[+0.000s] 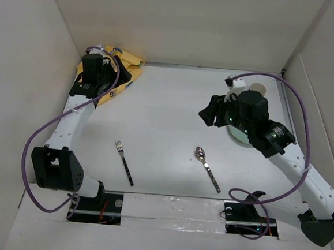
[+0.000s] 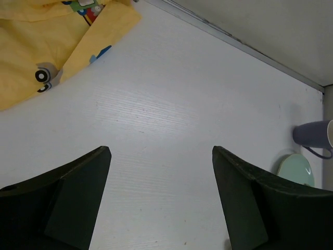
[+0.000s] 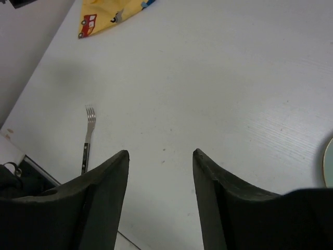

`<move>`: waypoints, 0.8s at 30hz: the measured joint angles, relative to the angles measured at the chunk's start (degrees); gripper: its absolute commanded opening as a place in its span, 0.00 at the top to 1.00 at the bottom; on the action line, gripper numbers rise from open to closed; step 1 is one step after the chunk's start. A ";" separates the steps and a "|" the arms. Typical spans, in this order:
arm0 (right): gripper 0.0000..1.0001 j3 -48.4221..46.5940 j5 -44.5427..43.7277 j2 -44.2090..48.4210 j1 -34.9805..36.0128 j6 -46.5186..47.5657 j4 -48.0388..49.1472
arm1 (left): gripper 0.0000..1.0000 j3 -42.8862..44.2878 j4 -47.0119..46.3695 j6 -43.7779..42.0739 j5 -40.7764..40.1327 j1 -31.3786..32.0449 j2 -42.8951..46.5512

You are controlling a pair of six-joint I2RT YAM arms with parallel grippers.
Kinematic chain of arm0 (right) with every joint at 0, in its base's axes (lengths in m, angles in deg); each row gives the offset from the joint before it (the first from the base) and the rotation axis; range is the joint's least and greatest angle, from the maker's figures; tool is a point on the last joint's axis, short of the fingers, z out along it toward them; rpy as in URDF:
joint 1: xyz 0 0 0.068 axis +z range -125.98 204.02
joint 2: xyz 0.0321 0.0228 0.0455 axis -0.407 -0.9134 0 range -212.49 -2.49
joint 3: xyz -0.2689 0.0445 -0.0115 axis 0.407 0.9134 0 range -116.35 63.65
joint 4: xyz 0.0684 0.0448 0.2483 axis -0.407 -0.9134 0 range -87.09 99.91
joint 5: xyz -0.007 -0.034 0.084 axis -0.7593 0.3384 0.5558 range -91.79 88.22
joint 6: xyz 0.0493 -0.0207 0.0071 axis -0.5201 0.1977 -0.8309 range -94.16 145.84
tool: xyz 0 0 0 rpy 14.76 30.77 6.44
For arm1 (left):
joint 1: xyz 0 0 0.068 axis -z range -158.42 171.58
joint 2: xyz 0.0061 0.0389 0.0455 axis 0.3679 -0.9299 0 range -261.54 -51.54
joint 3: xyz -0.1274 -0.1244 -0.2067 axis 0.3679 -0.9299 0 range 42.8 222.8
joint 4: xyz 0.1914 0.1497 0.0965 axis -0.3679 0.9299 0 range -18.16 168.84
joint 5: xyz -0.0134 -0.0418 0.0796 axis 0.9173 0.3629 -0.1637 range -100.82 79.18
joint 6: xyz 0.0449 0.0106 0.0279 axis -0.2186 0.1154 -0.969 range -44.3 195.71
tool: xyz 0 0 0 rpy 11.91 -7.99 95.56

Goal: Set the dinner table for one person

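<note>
The dinner table [image 1: 168,113] is a flat white surface between white walls. A fork [image 1: 124,162] and a spoon [image 1: 207,167] lie near its front edge. A pale green plate [image 1: 238,135] lies at the right, largely under my right arm, with a purple mug [image 2: 312,138] behind it. My left gripper [image 1: 111,79] is open and empty at the far left, beside the yellow car-print cloth [image 1: 122,69]. My right gripper [image 1: 208,114] is open and empty above bare table, left of the plate. The fork also shows in the right wrist view [image 3: 88,135].
White walls close in the table on the left, back and right. The cloth lies crumpled in the far left corner [image 2: 47,47]. A silver tape strip [image 1: 172,206] runs along the front edge between the arm bases. The plate's rim shows in the right wrist view [image 3: 329,166].
</note>
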 measured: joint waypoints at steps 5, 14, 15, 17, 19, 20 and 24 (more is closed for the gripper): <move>1.00 0.26 0.04 0.09 -0.92 0.92 0.57 | 0.60 1.29 0.02 1.97 -4.00 -3.32 -1.20; 1.00 1.79 1.29 0.42 -3.13 1.64 1.36 | 0.70 5.40 1.27 4.96 -8.22 -20.70 -14.05; 0.95 2.27 1.53 0.55 -3.15 1.64 1.51 | 0.60 6.88 2.19 4.63 -9.55 -21.42 -16.55; 0.74 2.80 2.19 0.52 -3.41 1.64 1.66 | 0.49 9.42 3.50 4.13 -11.67 -21.77 -21.00; 0.56 2.84 3.13 0.17 -3.65 1.57 1.88 | 0.47 10.34 4.09 3.78 -12.52 -21.62 -24.17; 0.53 2.86 3.58 0.04 -3.82 1.81 2.08 | 0.45 10.47 4.52 3.61 -12.63 -21.62 -25.40; 0.49 3.65 5.16 -0.09 -3.89 1.57 2.84 | 0.46 13.25 7.21 2.97 -11.82 -21.64 -30.82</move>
